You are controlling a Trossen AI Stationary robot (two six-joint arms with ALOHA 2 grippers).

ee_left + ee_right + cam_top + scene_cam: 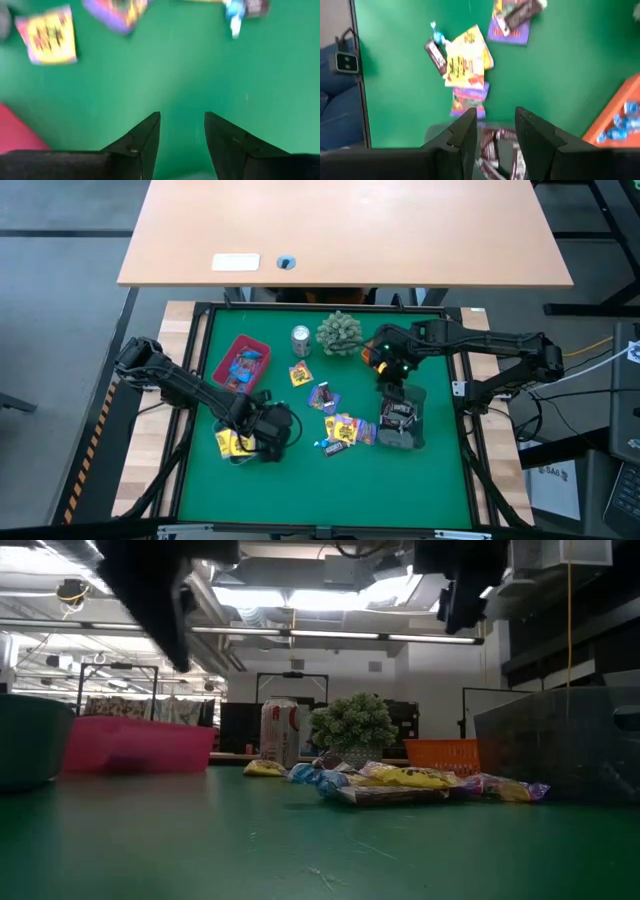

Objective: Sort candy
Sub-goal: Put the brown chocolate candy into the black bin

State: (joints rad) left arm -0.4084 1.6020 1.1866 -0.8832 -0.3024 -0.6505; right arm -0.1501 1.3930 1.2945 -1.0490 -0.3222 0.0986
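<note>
The green worktop [420, 480] carried a pink tray [243, 362], an orange tray [372, 358] and a dark tray [402, 425], with the unsorted candy [340, 430] heaped mid-mat between them. The right gripper [495, 131] hovered over the dark tray of brown bars, fingers parted and empty; the left gripper [182, 131], likewise parted and empty, hung near a yellow packet [233, 443]. Best next, probably: descend squarely on one loose piece, avoiding overlapping packets.

Matt green table mat [420, 480], glossy candy wrappers [345, 430] (crinkled), smooth pink plastic tray [222, 352], metal can [301, 338]
</note>
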